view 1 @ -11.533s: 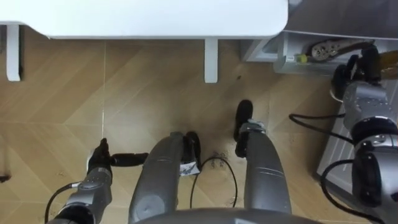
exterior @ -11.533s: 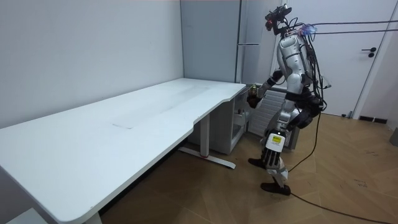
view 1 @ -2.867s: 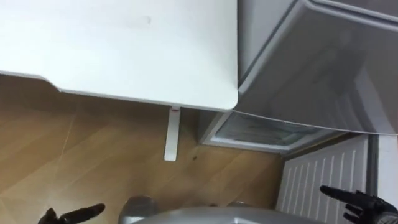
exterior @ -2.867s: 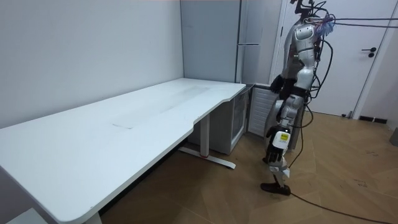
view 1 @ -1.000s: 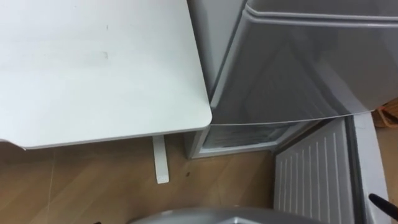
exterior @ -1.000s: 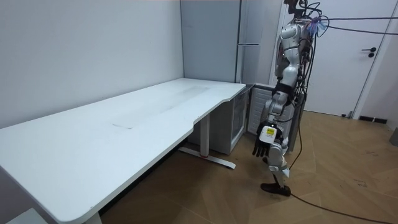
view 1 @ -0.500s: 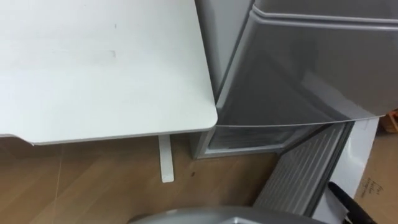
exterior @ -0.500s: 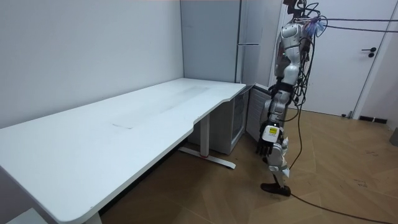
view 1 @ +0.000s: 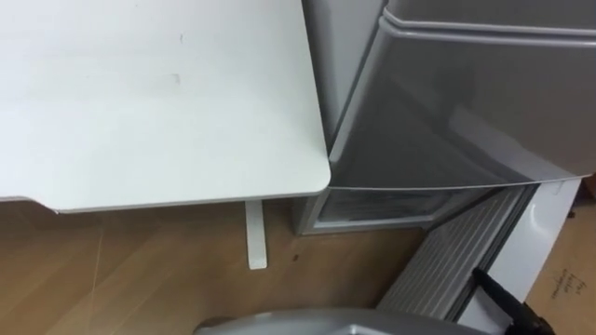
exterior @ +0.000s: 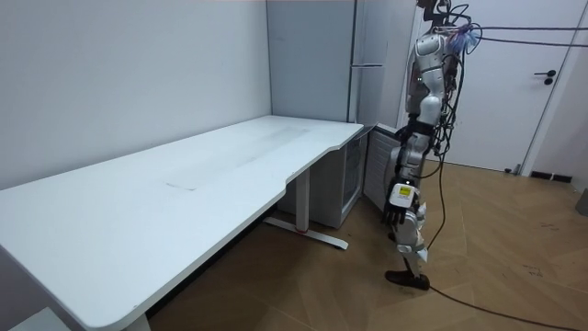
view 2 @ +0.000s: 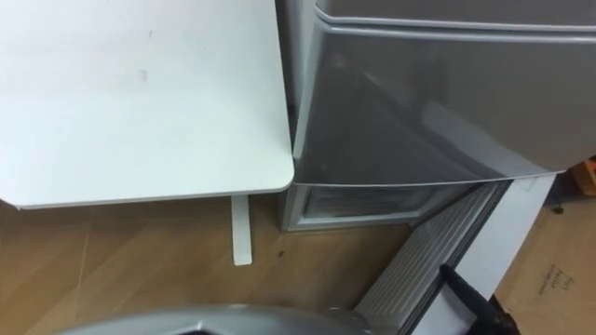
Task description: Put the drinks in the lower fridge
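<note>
Desk (view 1: 158,102) white; grey fridge (view 1: 466,93) beside; lower door (view 1: 456,265) ajar; wood floor (view 1: 140,270).

You've got a smooth matt white desktop (view 1: 158,102) upper left, with a white painted-metal desk leg (view 1: 255,234) below it. Fridge (view 1: 466,102), upper right: grey, satin metal look, soft reflections. Lower fridge door (view 1: 456,265), lower right: ribbed white plastic lining. Floor (view 1: 121,270): satin wood parquet. Far right: matt brown cardboard (view 1: 568,270).

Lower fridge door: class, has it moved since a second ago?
Yes. The lower fridge door has swung toward the fridge, partway shut, so its ribbed inside looks narrower. The right hand is at its outer side.
</note>
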Robot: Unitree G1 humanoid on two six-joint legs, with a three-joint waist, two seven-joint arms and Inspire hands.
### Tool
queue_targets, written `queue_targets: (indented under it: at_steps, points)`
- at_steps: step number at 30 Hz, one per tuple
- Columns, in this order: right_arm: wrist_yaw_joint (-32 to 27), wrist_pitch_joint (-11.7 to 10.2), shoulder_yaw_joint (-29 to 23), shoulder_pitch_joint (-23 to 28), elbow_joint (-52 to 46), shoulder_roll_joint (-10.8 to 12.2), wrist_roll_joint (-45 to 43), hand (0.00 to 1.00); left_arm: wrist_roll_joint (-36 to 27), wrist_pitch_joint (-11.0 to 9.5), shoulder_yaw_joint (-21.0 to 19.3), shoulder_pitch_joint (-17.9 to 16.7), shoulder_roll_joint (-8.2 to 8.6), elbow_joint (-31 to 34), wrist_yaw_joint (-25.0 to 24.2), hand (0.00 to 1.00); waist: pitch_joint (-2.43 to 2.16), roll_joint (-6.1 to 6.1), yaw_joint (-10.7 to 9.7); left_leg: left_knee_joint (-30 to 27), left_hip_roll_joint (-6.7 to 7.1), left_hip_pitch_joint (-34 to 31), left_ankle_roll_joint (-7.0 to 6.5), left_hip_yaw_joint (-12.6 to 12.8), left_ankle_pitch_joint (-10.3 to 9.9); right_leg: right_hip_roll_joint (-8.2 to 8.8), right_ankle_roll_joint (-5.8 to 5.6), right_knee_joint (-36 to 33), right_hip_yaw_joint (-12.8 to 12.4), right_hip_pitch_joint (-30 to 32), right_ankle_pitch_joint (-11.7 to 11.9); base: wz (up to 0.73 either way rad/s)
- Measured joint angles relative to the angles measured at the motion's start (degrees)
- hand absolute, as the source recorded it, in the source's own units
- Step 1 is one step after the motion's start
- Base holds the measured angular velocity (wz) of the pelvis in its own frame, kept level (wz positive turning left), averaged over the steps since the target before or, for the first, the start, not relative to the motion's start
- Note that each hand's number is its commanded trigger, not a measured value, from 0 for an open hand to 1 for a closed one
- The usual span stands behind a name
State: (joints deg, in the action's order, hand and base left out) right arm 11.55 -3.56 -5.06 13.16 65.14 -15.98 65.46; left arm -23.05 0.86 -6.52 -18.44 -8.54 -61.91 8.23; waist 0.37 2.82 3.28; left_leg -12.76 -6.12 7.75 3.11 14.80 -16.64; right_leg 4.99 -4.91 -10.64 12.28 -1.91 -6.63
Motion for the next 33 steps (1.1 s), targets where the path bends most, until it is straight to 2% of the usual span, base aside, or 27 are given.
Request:
queue_targets:
  at_steps: [2,6,11,15,22,25,28,29,30,31,32,33]
  points:
    - [-1.02,-0.69,2.52,0.02,-0.67,-0.4,-0.04,0.0,0.02,-0.1,1.27,-0.05,-0.03,0.04,0.02,0.0,0.1,-0.04,0.53,0.08,-0.22,-0.01,0.34,0.08,0.16,-0.24,0.2,-0.03,-0.1,0.05,0.13,-0.05]
    - [-3.39,-1.55,7.53,0.06,-2.34,-1.35,-0.06,0.0,0.01,-0.46,2.62,-0.15,0.16,0.03,-0.04,0.0,0.63,-0.07,1.82,0.12,-0.61,-0.33,1.02,-0.01,0.49,-0.62,0.78,-0.12,0.05,0.29,0.5,0.0]
    - [-7.62,-1.53,12.04,0.39,-7.09,-2.69,0.06,0.0,0.04,-0.76,3.56,-0.21,0.12,0.01,-0.24,0.0,0.77,-0.18,2.01,0.25,-0.84,-1.49,1.87,0.44,1.02,-0.82,1.41,-0.8,-0.24,2.14,0.93,-0.06]
    - [-10.1,-1.58,12.93,0.79,-9.92,-3.07,1.72,0.0,0.05,-0.82,4.51,-0.22,0.05,0.04,-0.12,0.0,0.75,-0.46,2.1,0.7,-1.02,-1.52,2.49,1.07,1.45,-1.11,1.84,-1.07,-0.88,2.86,1.21,-0.09]
    - [-10.78,-1.99,12.62,0.9,-11.24,-3.56,2.54,0.0,0.28,-0.75,4.97,-0.14,-0.24,0.06,-0.23,0.0,0.67,-0.74,1.65,1.01,-0.96,-1.22,2.66,1.46,1.96,-1.14,2.08,-1.51,-1.2,3.21,1.35,-0.02]
    - [-10.81,-2.13,12.67,1.41,-13.3,-3.69,3.4,0.0,0.25,-0.53,6.64,0.31,-0.95,0.25,-0.14,0.0,0.39,-0.58,1.1,0.93,-0.84,-1.24,2.65,1.97,1.97,-1.04,2.09,-2.21,-1.65,3.88,1.35,-0.12]
    - [-10.81,-2.18,12.42,1.15,-16.1,-3.72,4.03,0.0,0.23,0.35,6.59,1.55,-1.06,0.11,-0.09,0.0,0.38,-0.5,1.27,0.82,-0.21,-1.35,1.5,4.86,2.33,-0.79,2.29,-4.23,-4.38,6.55,1.55,-0.45]
    - [-10.79,-2.24,12.38,0.49,-16.55,-3.61,4.38,0.0,0.21,0.5,6.59,2.16,-1.26,0.05,-0.02,0.0,0.46,-0.01,1.2,0.16,0.0,-1.64,0.73,6.25,2.43,-0.79,2.28,-4.33,-5.44,7.53,2.28,-0.73]
    - [-10.68,-2.11,12.27,-0.42,-16.74,-3.42,4.44,0.0,0.23,0.49,6.57,2.8,-1.43,0.06,0.07,0.0,0.18,0.08,1.14,-0.02,0.13,-2.13,0.32,7.82,2.52,-0.92,2.24,-3.5,-6.58,8.38,3.46,-0.64]
    - [-10.62,-2.11,12.23,-1.02,-16.74,-3.29,4.43,0.0,0.2,0.49,6.59,3.06,-1.51,0.05,0.09,0.0,0.13,0.28,1.07,0.14,0.29,-2.3,-0.1,8.89,2.78,-1.08,2.12,-2.67,-7.38,8.73,4.38,-0.74]
    - [-10.02,-1.91,12.22,-2.64,-16.75,-3.12,4.39,0.0,0.08,0.47,6.6,3.41,-1.65,0.06,0.27,0.0,-0.16,0.01,0.77,0.82,0.32,-2.88,-0.88,11.34,3.23,-1.38,2.16,0.16,-7.75,8.93,6.92,-0.82]
    - [-8.83,-1.44,12.09,-4.38,-16.78,-2.63,3.9,0.0,0.16,0.56,6.58,3.62,-2.15,-0.05,0.41,0.0,0.17,-0.37,0.56,1.01,-0.91,-3.19,-1.34,14.48,3.39,-1.48,3.79,-2.12,-3.27,9.81,6.42,-0.83]
